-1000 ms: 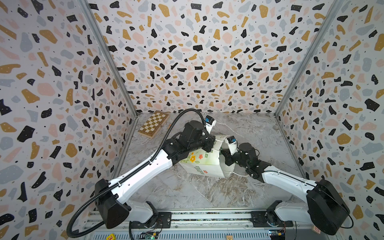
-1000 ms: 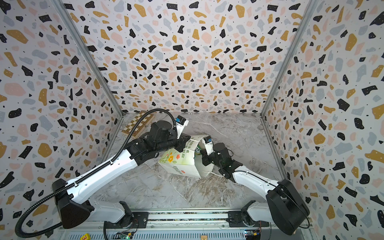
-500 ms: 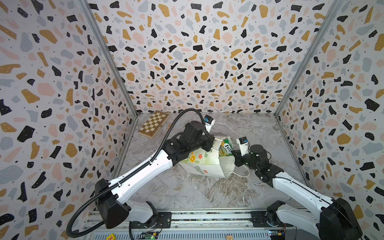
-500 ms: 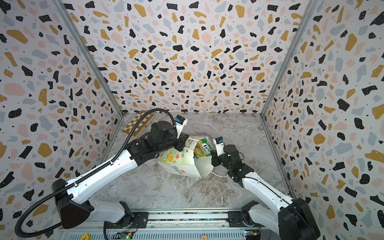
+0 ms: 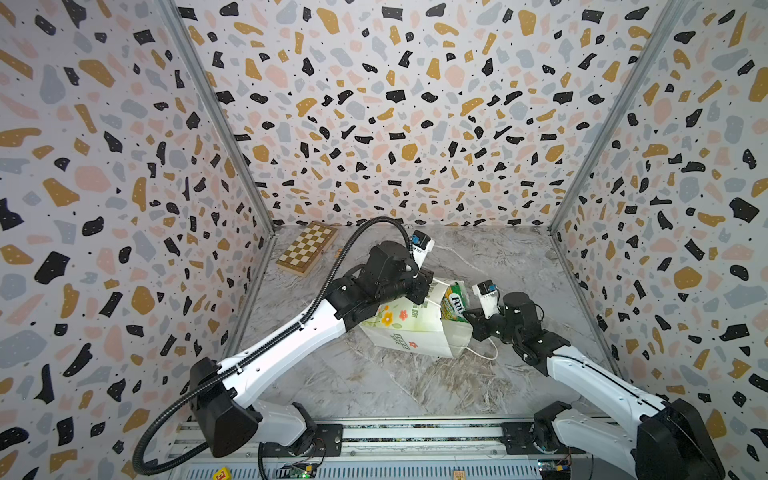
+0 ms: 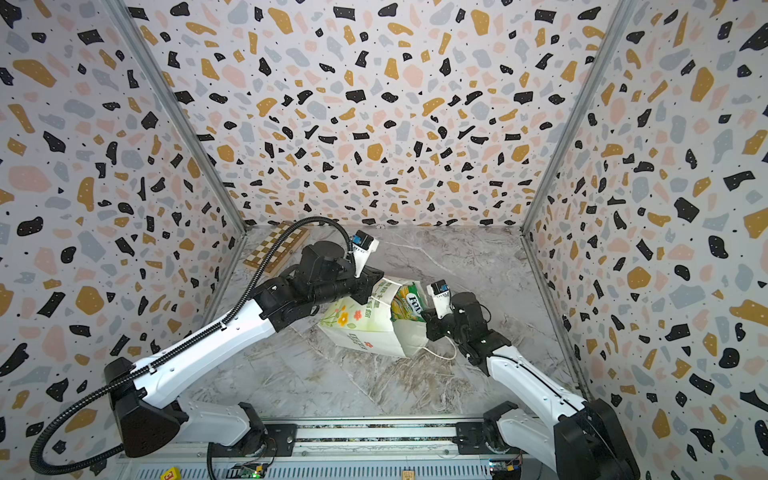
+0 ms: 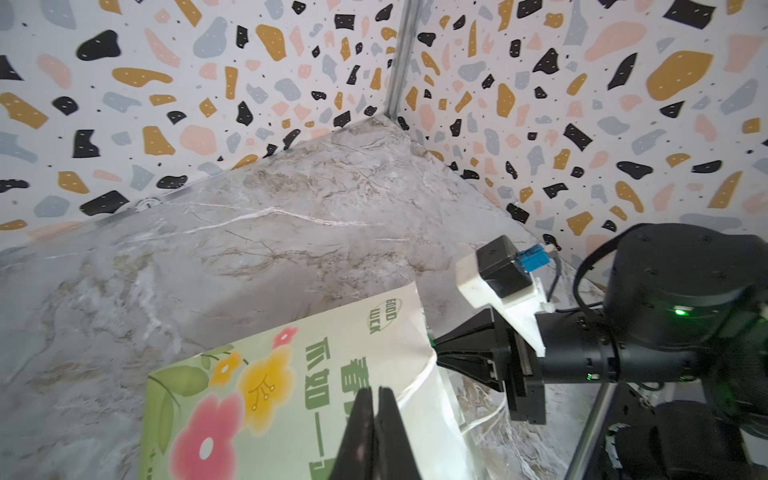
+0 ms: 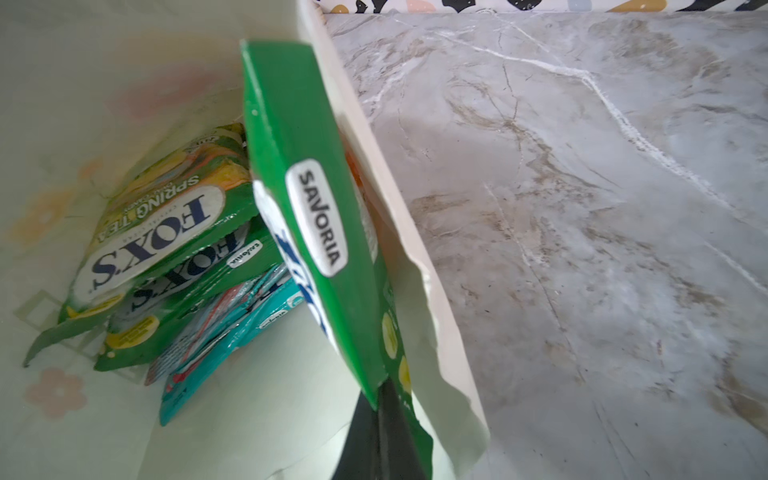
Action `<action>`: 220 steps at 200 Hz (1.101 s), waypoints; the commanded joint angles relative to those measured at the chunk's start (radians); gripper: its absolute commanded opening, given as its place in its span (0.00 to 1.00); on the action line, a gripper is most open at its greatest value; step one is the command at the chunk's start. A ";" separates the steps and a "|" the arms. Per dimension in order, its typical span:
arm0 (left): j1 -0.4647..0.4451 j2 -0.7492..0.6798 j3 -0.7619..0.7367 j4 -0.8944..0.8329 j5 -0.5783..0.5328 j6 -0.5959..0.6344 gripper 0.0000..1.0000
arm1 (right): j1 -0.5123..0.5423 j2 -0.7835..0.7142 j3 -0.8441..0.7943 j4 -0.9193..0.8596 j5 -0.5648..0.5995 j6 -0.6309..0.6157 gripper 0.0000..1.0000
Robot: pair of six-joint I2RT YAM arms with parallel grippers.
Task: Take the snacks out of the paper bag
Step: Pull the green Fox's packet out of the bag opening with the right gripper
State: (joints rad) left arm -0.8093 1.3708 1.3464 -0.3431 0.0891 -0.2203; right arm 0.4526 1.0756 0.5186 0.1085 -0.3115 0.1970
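- The paper bag (image 5: pixel 409 330) (image 6: pixel 365 332) lies on its side near the middle of the marble table (image 5: pixel 374 386), with its mouth facing 3 o'clock in both top views.
- Its flowered side faces up. In the left wrist view this side reads "GOOD LUCK" in a green oval near the rim, above large green Chinese characters and red, yellow and orange flowers.
- The bag's lower side has small green print beside a red flower in both top views, too small to read.
- The left gripper (image 5: pixel 420 291) (image 7: pixel 374 399) sits at the bag's 12 o'clock edge. Its jaws are pressed together on the upper rim, just beside a cord, and the mouth gapes.
- The right gripper (image 5: pixel 468 316) (image 8: pixel 380 432) is at the bag's 3 o'clock, jaws clamped on the corner of a green packet (image 5: pixel 454 305) (image 6: pixel 409 305) (image 8: pixel 307 199) standing partly out of the mouth.
- That packet shows blue "FOX" letters on a white oval in both top views, and a white "SAVORIA" tag in the right wrist view.
- Deeper inside the bag, a yellow-green packet (image 8: pixel 166 216) reads "FOX'S" and "SPRING TEA".
- A second green packet (image 8: pixel 195 286) under it reads "FOX'S", with a small "SAVORIA" tag.
- Teal packets (image 8: pixel 224 345) lie beneath these, and their print is mostly hidden.
- A white cord handle (image 5: pixel 484 355) trails on the table at the bag's 4 o'clock.
- A chessboard (image 5: pixel 307 248) lies at the bag's 10 o'clock, well apart from it.
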 commanded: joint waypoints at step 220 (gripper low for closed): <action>-0.002 -0.002 0.007 0.033 -0.019 0.016 0.00 | -0.005 -0.167 0.083 -0.058 0.035 -0.041 0.00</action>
State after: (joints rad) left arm -0.8093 1.3708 1.3464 -0.3161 0.1177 -0.2218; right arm 0.4488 0.9981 0.5442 0.1177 -0.3561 0.1555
